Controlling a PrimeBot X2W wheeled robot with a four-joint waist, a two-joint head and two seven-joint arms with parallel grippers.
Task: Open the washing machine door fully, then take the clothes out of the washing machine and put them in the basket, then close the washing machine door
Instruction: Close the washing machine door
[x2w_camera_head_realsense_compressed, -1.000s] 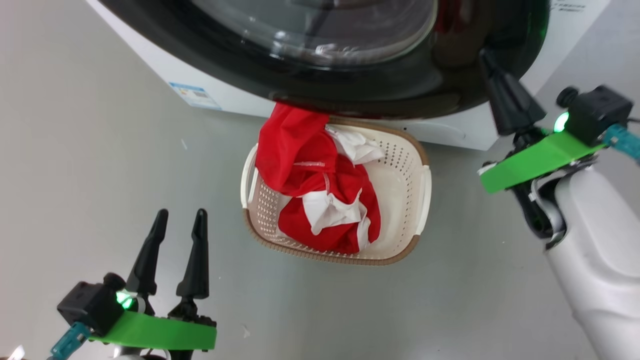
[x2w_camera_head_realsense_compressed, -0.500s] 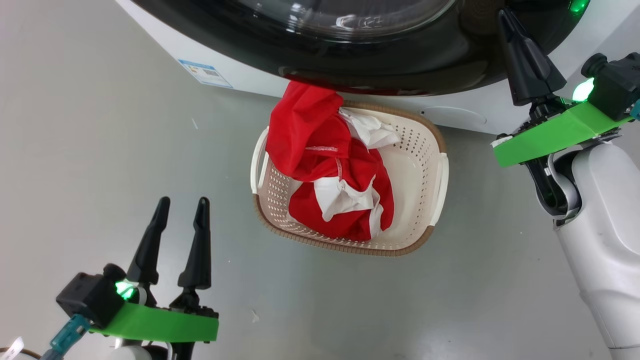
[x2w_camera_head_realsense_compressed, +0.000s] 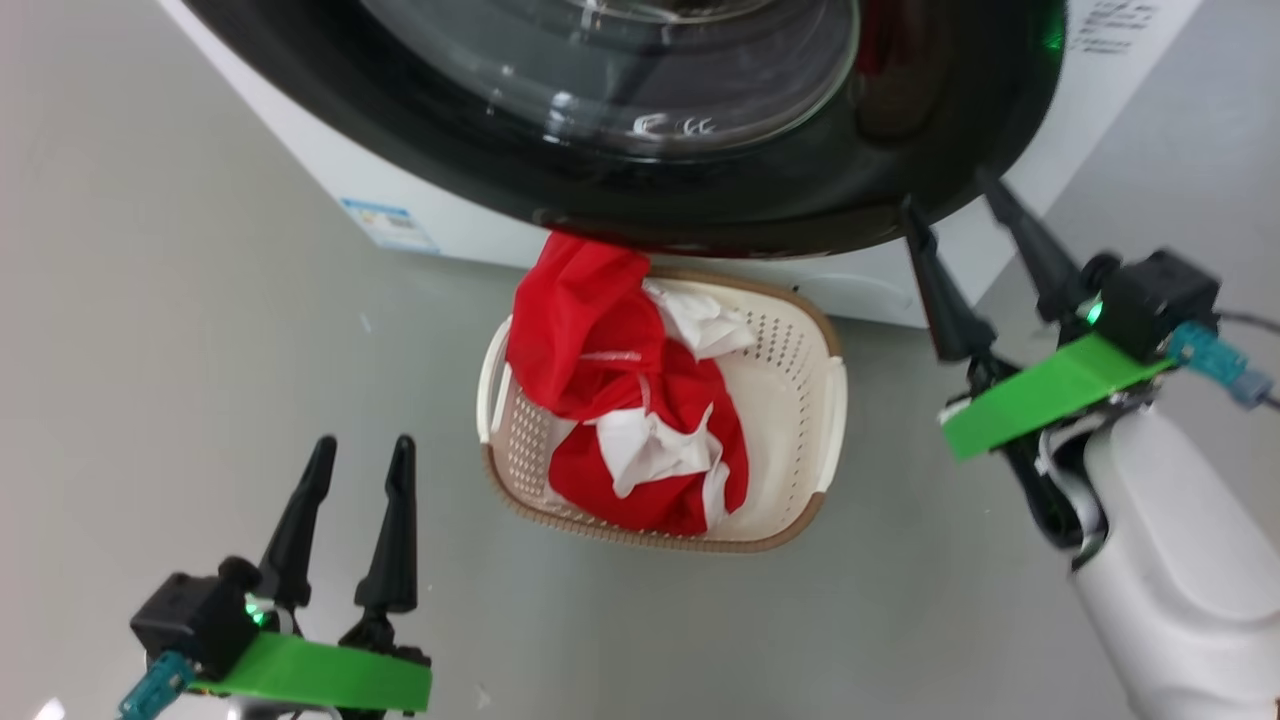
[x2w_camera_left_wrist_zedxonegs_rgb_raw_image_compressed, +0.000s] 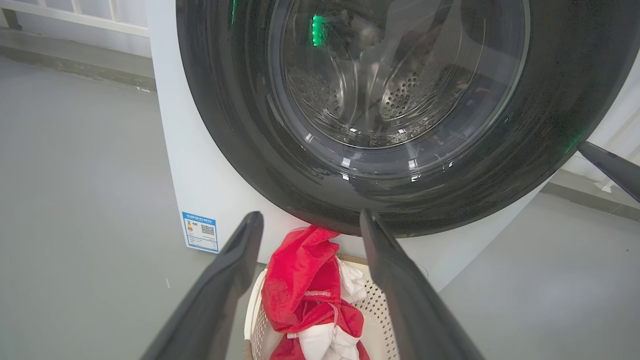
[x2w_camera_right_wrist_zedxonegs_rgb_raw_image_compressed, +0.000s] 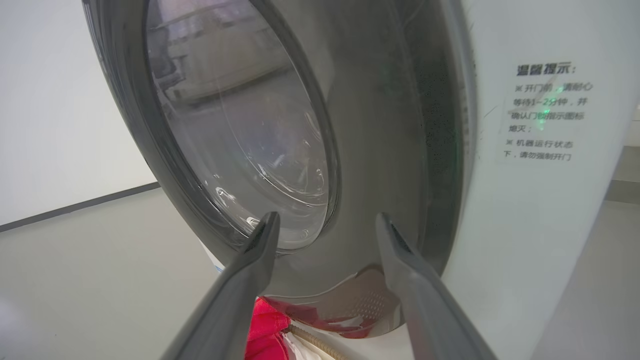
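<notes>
Washing machine door lay against the washing machine front, seemingly shut or nearly so. Right gripper, its 2 fingers spread and empty, sat just beside the door's right rim; nearer arm. Left gripper spread, well apart. Clothes in basket.

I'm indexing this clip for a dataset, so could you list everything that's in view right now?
washing machine: one, white, behind the basket.
washing machine door: one, black rim, clear glass, machine's front.
sticker: one, blue, low beside the door.
notice: one, pale, printed, right of the door.
basket: one, cream, brown rim, floor below the door.
clothes: one heap, red and white, in the basket.
floor: grey, all around.
left claw: one, dark, open, over the floor left of the basket.
right claw: one, dark, open, at the door's right edge.
</notes>
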